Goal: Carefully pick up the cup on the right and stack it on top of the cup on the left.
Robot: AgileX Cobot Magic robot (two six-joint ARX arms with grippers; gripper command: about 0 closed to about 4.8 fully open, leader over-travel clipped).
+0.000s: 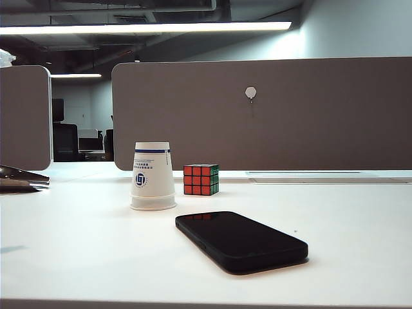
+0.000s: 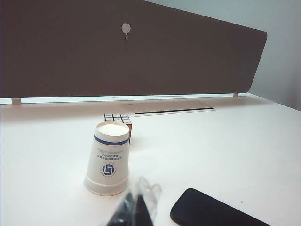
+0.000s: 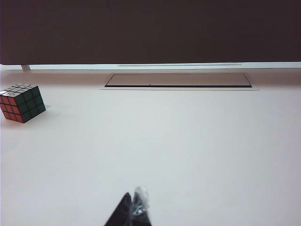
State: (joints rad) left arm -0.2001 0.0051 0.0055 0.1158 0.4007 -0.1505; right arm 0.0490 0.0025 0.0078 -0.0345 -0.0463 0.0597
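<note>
We see two stacked upside-down paper cups (image 1: 152, 176) on the white table (image 1: 360, 225), with a Rubik's cube (image 1: 201, 179) at their 3 o'clock and a black phone (image 1: 241, 241) at 5 o'clock. Our left gripper (image 2: 136, 209) hovers well above the table with fingertips together, empty. Our right gripper (image 3: 133, 212) hovers closed over bare table, the cube well apart at its 10 o'clock.

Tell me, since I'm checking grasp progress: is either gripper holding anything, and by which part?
Nothing is held. The left gripper sits short of the upside-down white paper cups; the right gripper is shut over bare table.

white table (image 1: 360, 232) with stacked upside-down paper cups (image 1: 152, 176), puzzle cube (image 1: 201, 179) just behind, black phone (image 1: 241, 241) nearer
</note>
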